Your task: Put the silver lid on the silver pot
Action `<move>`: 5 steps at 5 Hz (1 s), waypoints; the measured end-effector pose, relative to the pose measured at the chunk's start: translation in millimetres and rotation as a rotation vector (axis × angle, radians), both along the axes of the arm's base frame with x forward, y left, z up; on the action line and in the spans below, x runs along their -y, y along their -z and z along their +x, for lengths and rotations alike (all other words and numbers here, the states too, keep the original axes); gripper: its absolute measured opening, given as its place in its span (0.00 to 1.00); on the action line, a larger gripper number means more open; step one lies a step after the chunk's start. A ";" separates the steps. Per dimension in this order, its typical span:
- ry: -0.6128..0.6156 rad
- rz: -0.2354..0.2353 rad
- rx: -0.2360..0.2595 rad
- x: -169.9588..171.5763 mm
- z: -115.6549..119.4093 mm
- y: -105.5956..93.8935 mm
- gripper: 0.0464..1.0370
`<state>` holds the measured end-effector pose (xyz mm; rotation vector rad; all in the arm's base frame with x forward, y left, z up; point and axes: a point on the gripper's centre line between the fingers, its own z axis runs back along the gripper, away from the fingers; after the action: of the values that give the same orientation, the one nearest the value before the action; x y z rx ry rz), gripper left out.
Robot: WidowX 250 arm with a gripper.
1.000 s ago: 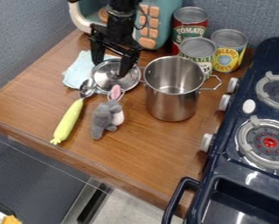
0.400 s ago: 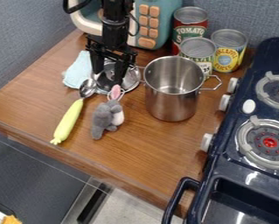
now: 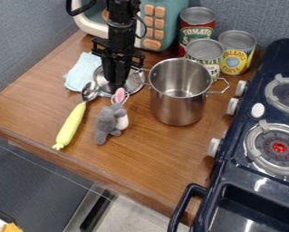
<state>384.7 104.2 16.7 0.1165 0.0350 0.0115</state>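
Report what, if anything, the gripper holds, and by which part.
It cannot be told for sure: the gripper has its fingers close together at the silver lid's middle, hiding any knob there.

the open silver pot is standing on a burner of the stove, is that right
Not quite. The camera view shows the open silver pot standing on the wooden counter, to one side of the stove, not on a burner.
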 end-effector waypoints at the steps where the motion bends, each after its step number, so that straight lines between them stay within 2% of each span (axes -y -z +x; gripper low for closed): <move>1: 0.002 -0.018 0.009 3.4 -1.2 -0.2 0.24; 2: 0.027 -0.062 -0.002 8.1 -6.9 -3.8 0.24; 3: 0.012 -0.098 0.090 10.3 -22.3 -55.8 0.24; 4: -0.029 -0.098 0.170 4.1 -38.9 -112.3 0.24; 5: -0.042 -0.097 0.159 5.9 -49.2 -128.0 0.24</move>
<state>335.5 98.2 144.7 0.0172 -0.1209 0.0606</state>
